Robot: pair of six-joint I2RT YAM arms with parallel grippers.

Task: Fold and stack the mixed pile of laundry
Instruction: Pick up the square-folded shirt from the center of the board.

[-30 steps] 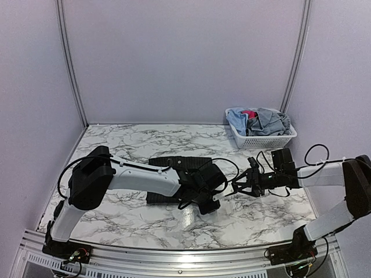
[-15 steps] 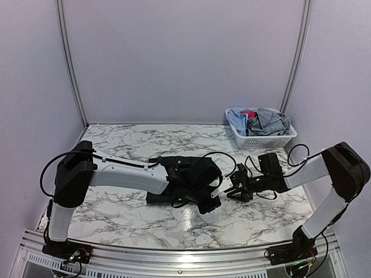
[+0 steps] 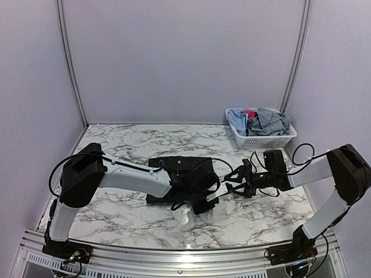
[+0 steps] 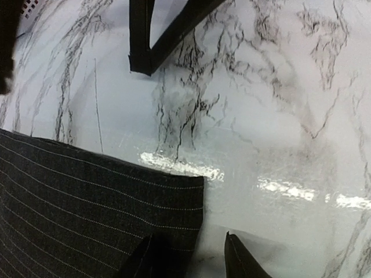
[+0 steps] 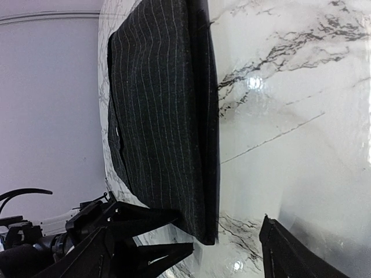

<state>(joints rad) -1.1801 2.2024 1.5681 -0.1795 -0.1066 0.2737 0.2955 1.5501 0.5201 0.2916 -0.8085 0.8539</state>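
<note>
Evidently the black pinstriped shirt (image 3: 185, 168) is laid flat near the middle of the marble table (image 3: 116, 139), folded into a compact rectangle with straight edges and a square corner. That shape and spot are judged to make it the base of the stack, within reach of both arms. No part of it is seen lifted or pinched.

At the shirt's near right corner the left gripper (image 4: 188, 260) is held low with its fingers parted, one above the cloth's edge and the other above bare marble. Nothing is clamped between them. Such a placement is suited to squaring that corner or letting it lie.

Just beside the shirt's right edge the right gripper (image 3: 232, 181) is pointed toward the cloth, its jaws spread wide and empty above the table. It is judged to be kept there so that the fold can be steadied from the opposite side.

Well apart, at the far right of the table, the remaining laundry is heaped in the white lattice basket (image 3: 272, 141): a light blue piece (image 3: 236, 119), a grey-blue piece (image 3: 272, 120) and a pink-red piece (image 3: 248, 113). These are not yet folded, so most of the task is judged to remain, and the basket lies closer to the right arm.
</note>
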